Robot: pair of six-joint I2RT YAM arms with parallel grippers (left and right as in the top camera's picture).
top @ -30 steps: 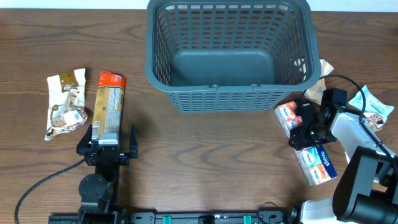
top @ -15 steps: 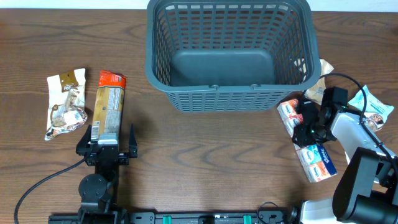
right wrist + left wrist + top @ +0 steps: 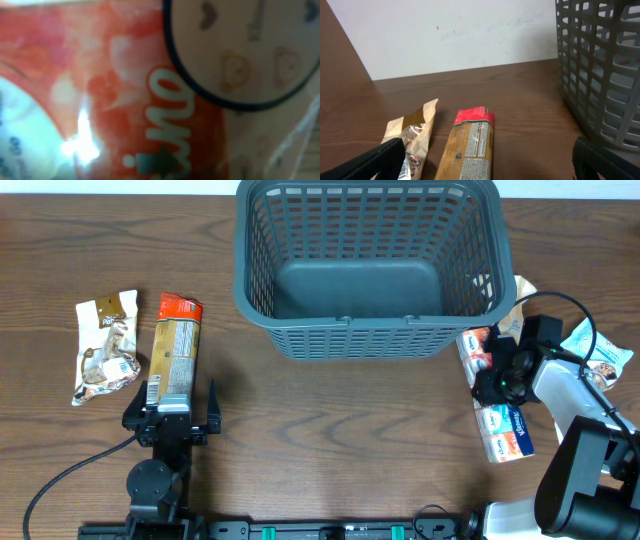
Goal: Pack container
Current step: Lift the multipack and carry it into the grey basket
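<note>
Tissue pack strip [image 3: 503, 435] swung toward container [image 3: 350, 340] | right jaws pinching it | left jaws spread

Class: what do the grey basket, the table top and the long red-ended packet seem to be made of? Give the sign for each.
The basket: moulded plastic, matt; even slotted lattice, rounded rim. The table top: wood or wood-look laminate; dark grain, slight sheen. The long packet: probably printed plastic film, glossy; flat sealed red end.
</note>
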